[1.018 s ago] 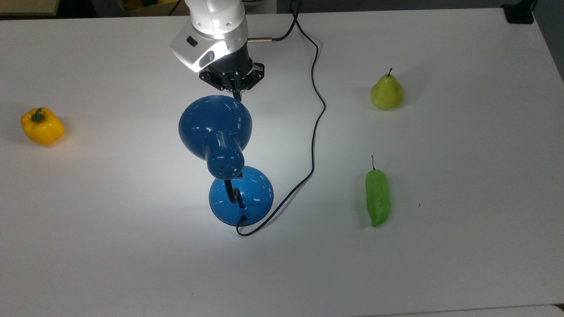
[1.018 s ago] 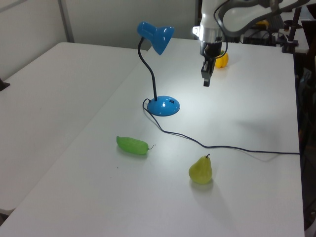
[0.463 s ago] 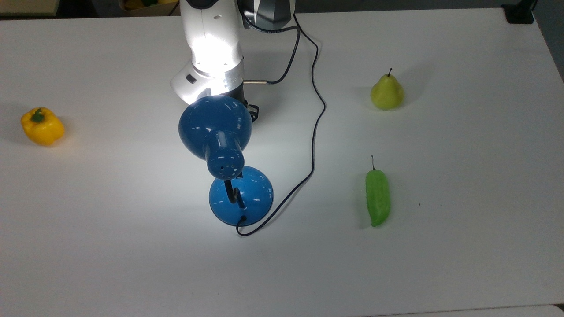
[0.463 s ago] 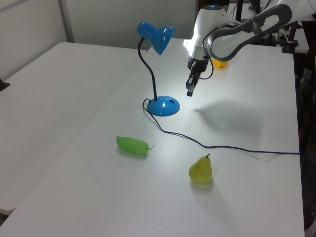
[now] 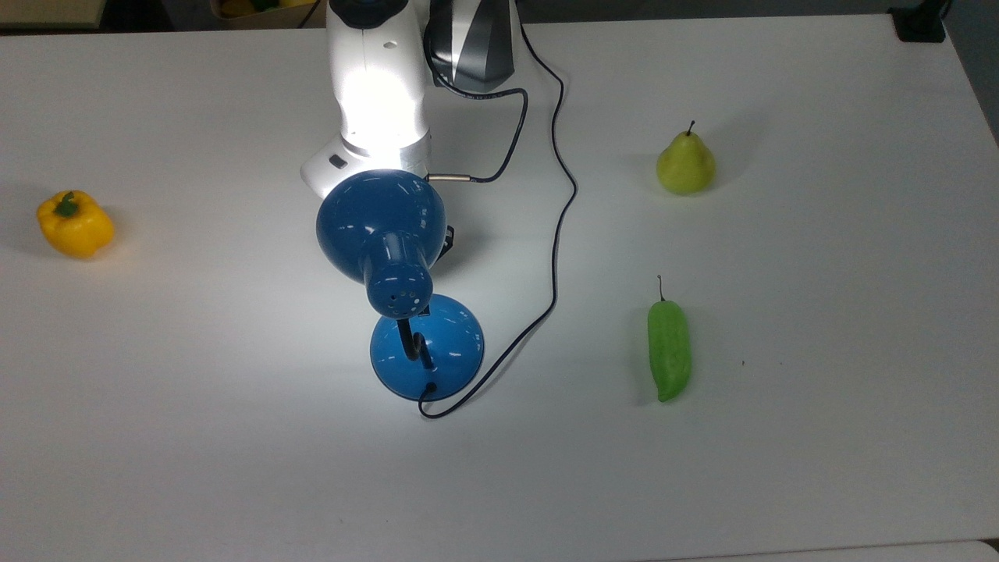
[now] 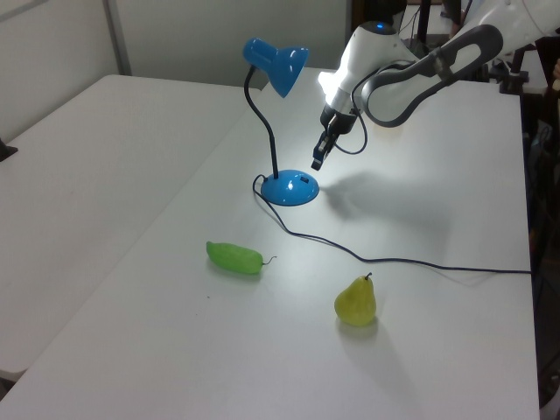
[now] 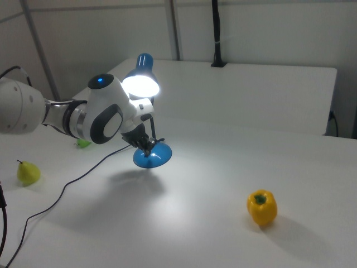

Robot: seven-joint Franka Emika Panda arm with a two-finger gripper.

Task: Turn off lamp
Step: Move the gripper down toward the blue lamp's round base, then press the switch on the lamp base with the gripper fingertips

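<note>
The claw (image 6: 318, 161) is seen in the left view, tilted and pointing down toward the round base of the lamp (image 6: 291, 188). Its two fingers appear pressed together with nothing between them, so the claw is judged clenched and empty. In the left view the tip hangs just above and to the right of the base, near it but not touching.

The coming move turns on one relation: the base lies below the claw and slightly to the left view's left, with a small dark feature on its upper face, possibly the switch, on the side nearest the claw. A short descent toward that spot is judged to be what remains. The lamp is lit; in the right view the shade (image 7: 141, 84) glows and a bright patch falls on the worktop (image 5: 780, 437).

The lamp stands upright near the middle of the worktop, its black neck rising from the base and bending so that the shade sits above the claw. In the top view the shade (image 5: 381, 220) covers the claw. A thin black cord (image 5: 556, 234) runs from the base past the arm.

Further from the claw the following are counted: one yellow bell pepper (image 5: 75, 224), one pear (image 5: 685, 164) and one green pepper (image 5: 669, 348), all well apart from the claw.
</note>
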